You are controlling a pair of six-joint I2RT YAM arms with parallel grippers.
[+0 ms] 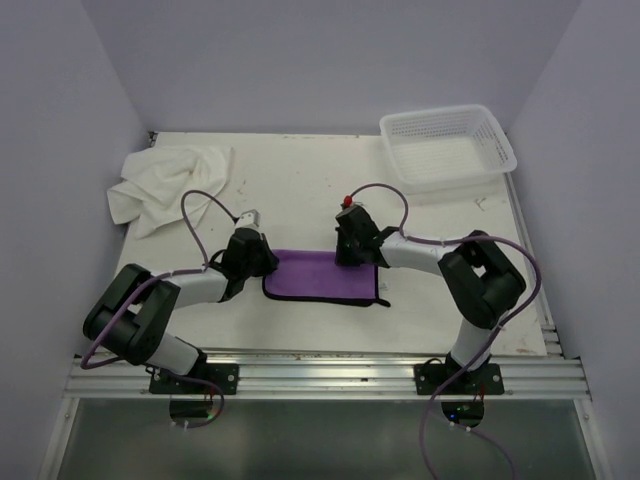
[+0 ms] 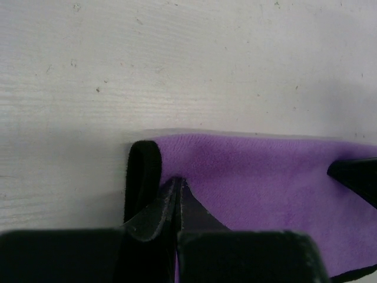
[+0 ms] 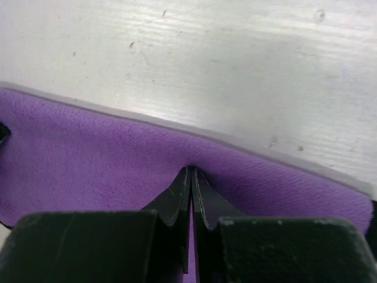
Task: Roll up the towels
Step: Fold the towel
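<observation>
Light, limp and likely to sag between grips, the purple towel [image 1: 322,277] lies flat on the counter [image 1: 300,180] before the arms, its far edge pinched toward the left side by the closed left hand [image 2: 178,184], a sensible hold for rolling, while the closed right hand [image 3: 191,172] slides over the cloth.

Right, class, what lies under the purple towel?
The purple towel rests on the white table; whatever is beneath the cloth is covered. The left gripper pinches its edge, and the closed right gripper slides over the cloth.
</observation>
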